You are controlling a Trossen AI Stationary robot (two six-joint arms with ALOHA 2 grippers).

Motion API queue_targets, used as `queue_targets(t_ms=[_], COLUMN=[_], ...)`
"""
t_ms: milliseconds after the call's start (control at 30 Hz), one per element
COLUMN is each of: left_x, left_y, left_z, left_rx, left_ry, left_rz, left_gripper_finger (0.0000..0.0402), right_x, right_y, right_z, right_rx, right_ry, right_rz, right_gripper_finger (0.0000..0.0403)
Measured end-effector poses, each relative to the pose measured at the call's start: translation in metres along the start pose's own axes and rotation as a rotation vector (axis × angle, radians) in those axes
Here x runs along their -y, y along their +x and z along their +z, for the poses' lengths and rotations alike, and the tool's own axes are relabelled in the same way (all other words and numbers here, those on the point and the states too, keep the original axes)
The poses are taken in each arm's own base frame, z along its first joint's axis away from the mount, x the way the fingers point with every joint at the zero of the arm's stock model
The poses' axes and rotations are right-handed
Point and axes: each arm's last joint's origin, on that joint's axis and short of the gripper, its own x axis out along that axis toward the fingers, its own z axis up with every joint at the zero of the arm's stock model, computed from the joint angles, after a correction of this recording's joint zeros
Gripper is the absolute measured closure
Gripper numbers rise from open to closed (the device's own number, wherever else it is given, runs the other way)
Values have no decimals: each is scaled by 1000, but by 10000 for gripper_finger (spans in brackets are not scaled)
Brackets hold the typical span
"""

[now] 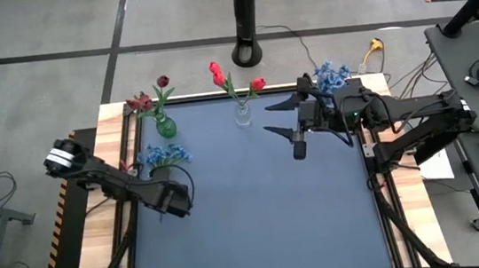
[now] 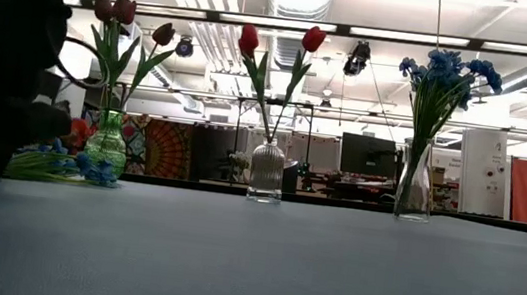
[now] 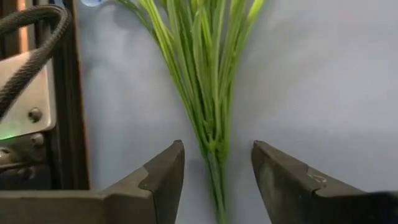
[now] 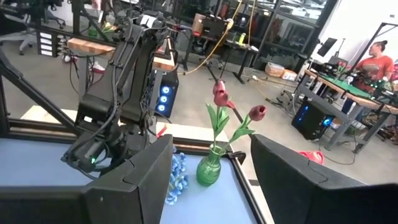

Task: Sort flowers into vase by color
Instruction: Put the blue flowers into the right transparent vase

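Bunch of tiny blue blossoms on thin green stems (image 1: 165,154) lies flat at the table's far left, near the green glass vase (image 1: 165,126). Left gripper (image 3: 217,180) spread, straddling the stems. Right gripper (image 1: 279,118) spread, empty, far right.

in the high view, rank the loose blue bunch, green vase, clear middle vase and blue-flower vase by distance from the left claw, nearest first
1. loose blue bunch, lying just beyond the left claw
2. green vase, back left
3. clear middle vase, back centre
4. blue-flower vase, back right
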Motion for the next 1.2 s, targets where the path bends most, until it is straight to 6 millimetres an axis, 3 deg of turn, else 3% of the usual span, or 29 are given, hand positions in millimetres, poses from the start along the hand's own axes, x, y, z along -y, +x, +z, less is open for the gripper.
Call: queue_targets(t_ms=[133, 467, 767, 1200], left_x=[-1, 0, 0, 18], left_y=[4, 5, 1, -84], left_z=[-1, -1, -1, 3], left_rx=[2, 9, -11, 3], left_ry=[-5, -11, 14, 274], left_rz=[-18, -29, -14, -145], left_gripper_finger=[257, 384, 394, 398], right_x=[0, 0, -1, -3], right_y=[0, 0, 0, -2], right_z=[0, -1, -4, -14], right_rx=[-1, -7, -44, -141], right_ry=[1, 7, 10, 39], right_rz=[1, 3, 12, 32], right_gripper_finger=[193, 193, 193, 193])
